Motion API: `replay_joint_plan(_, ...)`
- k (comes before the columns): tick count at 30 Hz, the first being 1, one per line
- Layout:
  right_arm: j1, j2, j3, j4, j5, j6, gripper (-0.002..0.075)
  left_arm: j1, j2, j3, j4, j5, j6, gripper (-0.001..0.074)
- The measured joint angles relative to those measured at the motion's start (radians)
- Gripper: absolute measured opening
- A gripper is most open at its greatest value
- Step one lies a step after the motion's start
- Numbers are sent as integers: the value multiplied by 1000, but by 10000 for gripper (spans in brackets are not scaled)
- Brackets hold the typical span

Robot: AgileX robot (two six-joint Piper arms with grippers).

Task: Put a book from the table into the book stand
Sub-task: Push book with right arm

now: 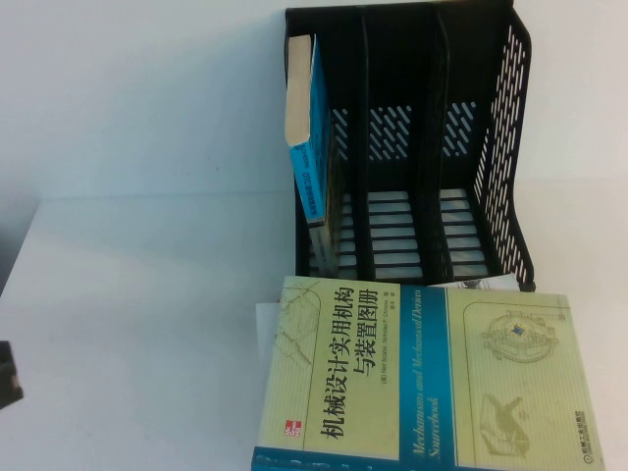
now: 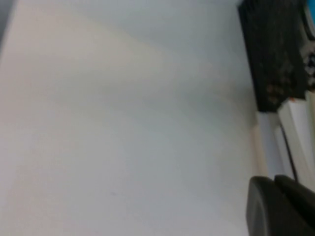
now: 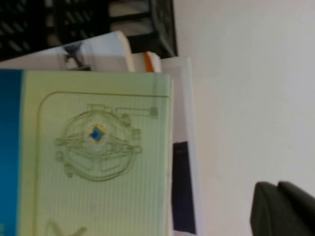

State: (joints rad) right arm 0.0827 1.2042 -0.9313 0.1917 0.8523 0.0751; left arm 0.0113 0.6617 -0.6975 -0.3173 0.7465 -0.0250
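The book (image 1: 422, 383) lies flat on the table (image 1: 128, 294) at the front, pale yellow-green with a blue band, on top of other books. It also shows in the right wrist view (image 3: 98, 162). The black book stand (image 1: 500, 147) stands upright behind it; its middle and right slots are empty. My right gripper (image 3: 276, 186) hovers over bare table beside the book's right edge, fingers together and empty. My left gripper (image 2: 273, 179) is over bare table at the far left, fingers together and empty, with the stand (image 2: 275, 54) far from it.
A thinner blue-covered book (image 1: 312, 137) stands in the stand's left slot. A white book (image 3: 98, 46) and another white cover (image 3: 184, 147) stick out from under the large book. A dark part of my left arm (image 1: 8, 373) shows at the table's left edge.
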Motion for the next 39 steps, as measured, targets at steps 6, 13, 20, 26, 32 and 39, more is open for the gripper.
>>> replay_joint_plan(6,-81,0,4,203,24,-159,-3,0,135,0,-230,22,210,-4)
replay_joint_plan(13,-86,0,86,302,7,-350,-3,0,291,0,-409,76,381,-4)
replay_joint_plan(20,-86,0,142,340,-21,-361,-3,0,404,0,-499,120,469,-4)
replay_joint_plan(26,-86,1,142,402,-24,-406,-3,100,452,-2,-675,240,614,-4)
replay_joint_plan(32,-86,1,149,406,-29,-417,-3,290,526,-4,-872,384,703,-4)
replay_joint_plan(39,-86,76,171,411,-47,-388,-3,302,533,-9,-900,410,745,-4)
